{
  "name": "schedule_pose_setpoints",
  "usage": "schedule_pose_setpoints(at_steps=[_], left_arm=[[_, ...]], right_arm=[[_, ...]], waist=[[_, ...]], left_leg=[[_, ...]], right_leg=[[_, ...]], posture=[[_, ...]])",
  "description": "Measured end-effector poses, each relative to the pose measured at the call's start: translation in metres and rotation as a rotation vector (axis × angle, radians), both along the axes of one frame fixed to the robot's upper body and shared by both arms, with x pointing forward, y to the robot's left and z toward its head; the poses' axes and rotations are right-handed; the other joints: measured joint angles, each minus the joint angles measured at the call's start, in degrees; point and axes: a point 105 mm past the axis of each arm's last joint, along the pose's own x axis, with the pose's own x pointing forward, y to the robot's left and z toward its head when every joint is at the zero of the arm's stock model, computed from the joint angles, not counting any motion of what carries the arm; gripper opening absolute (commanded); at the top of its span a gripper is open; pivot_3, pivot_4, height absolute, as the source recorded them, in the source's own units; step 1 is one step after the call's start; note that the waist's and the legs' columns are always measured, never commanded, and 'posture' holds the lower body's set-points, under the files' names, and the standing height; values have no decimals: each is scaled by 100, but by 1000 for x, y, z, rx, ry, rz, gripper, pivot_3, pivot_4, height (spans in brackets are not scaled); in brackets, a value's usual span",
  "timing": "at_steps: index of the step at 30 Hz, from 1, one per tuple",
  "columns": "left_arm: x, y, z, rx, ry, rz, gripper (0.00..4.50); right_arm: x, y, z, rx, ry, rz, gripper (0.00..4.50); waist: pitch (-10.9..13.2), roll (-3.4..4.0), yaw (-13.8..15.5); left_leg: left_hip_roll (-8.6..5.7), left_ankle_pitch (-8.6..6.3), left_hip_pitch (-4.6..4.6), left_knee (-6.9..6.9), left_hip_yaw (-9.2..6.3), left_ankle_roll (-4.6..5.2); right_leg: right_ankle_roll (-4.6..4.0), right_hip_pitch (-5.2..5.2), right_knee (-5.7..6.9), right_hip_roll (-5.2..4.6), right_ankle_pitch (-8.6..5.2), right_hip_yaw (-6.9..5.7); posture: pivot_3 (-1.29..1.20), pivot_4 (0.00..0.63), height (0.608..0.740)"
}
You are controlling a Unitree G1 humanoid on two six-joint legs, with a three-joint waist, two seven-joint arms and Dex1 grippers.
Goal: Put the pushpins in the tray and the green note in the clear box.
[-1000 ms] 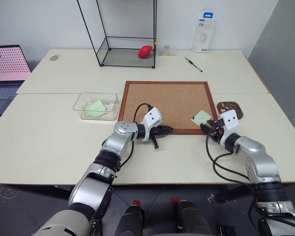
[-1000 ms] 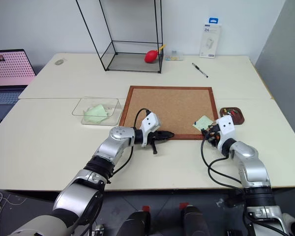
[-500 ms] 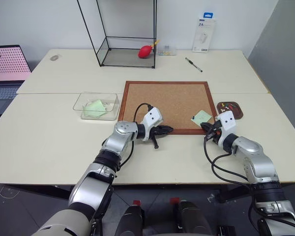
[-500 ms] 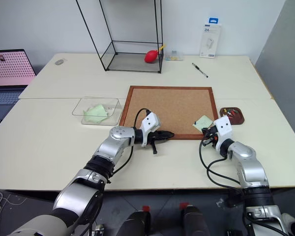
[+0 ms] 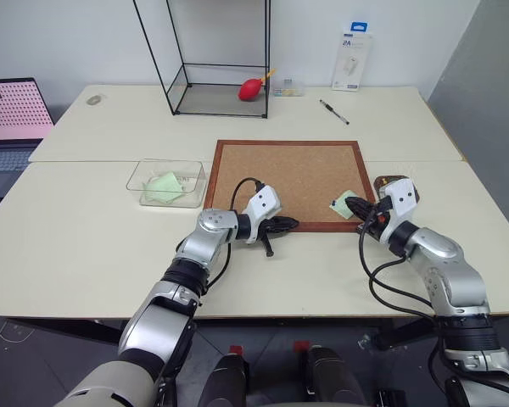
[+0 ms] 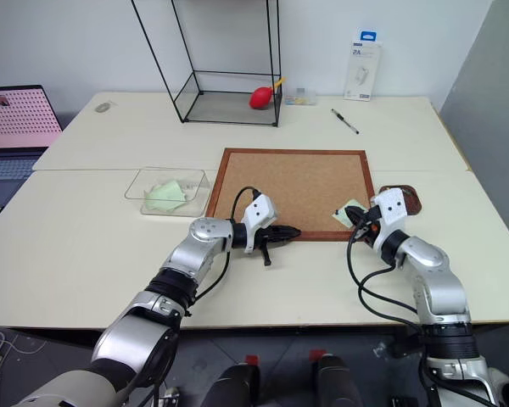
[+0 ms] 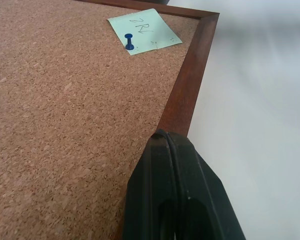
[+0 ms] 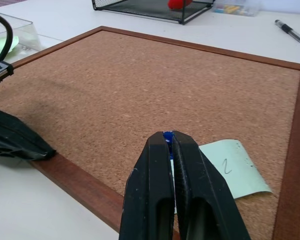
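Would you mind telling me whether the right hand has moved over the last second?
Yes. The right hand has risen toward the far side: it was at the green note's edge, and is now over the green note.

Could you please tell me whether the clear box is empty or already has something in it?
Not empty: a green note lies inside the clear box, left of the cork board.

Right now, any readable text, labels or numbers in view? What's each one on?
"2A": top of the white retail package standing against the back wall; its smaller print is too small to read.
Handwritten scribble on the green note pinned to the cork board: looks like "2" plus more strokes, not clearly legible.
Laptop screen: pink dotted pattern, no readable text.
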Motion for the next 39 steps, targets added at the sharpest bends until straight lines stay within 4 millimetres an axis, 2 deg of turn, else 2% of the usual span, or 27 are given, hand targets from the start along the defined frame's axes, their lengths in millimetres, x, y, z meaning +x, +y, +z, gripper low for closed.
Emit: schedule_pose_setpoints(at_steps=[3,7,12,14,19,20,22,24,28,33,39], left_arm=[[0,0,0,1,0,2,0],[0,0,0,0,-2,2,0],[1,0,0,1,-4,6,0],[1,0,0,2,-4,7,0],[0,-1,0,2,-8,5,0],[0,-1,0,1,-8,5,0],[0,-1,0,1,-9,5,0],[0,-1,0,2,-9,5,0],[0,-1,0,4,-10,6,0],[0,-1,0,4,-11,5,0],[0,-1,0,4,-15,3,0]], right_arm=[[8,-16,6,-50,-22,-85,35],[24,-50,8,-187,-52,-261,35],[39,-78,-10,-285,-15,-422,35],[45,-85,-11,-311,-14,-465,35],[55,-89,-14,-358,-16,-498,35],[56,-90,-16,-364,-12,-503,492],[56,-91,-22,-379,5,-508,813],[55,-92,-26,-384,12,-509,1371],[56,-92,-25,-384,6,-509,2078],[56,-93,-18,-376,-20,-518,3196],[53,-95,2,-351,-91,-542,3196]], waist=[[0,0,-1],[0,0,3],[-2,3,-4],[-2,4,-5],[-2,4,-4],[-2,4,-4],[-2,4,-5],[-2,4,-5],[-2,4,-4],[-3,4,-4],[-3,5,-3]], left_leg=[[0,0,1,1,2,0],[0,0,1,0,2,0],[-2,1,2,1,7,1],[-1,1,3,1,7,1],[-2,1,1,1,6,2],[-2,1,1,1,6,2],[-2,1,1,1,6,2],[-2,1,2,0,7,2],[-2,1,2,1,6,2],[-2,1,2,1,6,2],[-2,1,1,1,6,2]], right_leg=[[1,0,0,0,1,1],[1,0,0,0,1,1],[3,0,1,-1,2,6],[3,0,1,-1,2,6],[3,0,0,-1,2,6],[3,0,0,-1,2,6],[3,0,0,-1,2,6],[3,0,1,-1,2,7],[3,0,1,-1,2,7],[3,0,1,-1,2,7],[3,0,1,-1,2,6]], posture=[[0,150,740],[0,150,740],[0,150,740],[0,150,740],[0,150,740],[0,150,740],[0,150,740],[0,150,740],[0,150,740],[0,150,740],[0,150,740]])
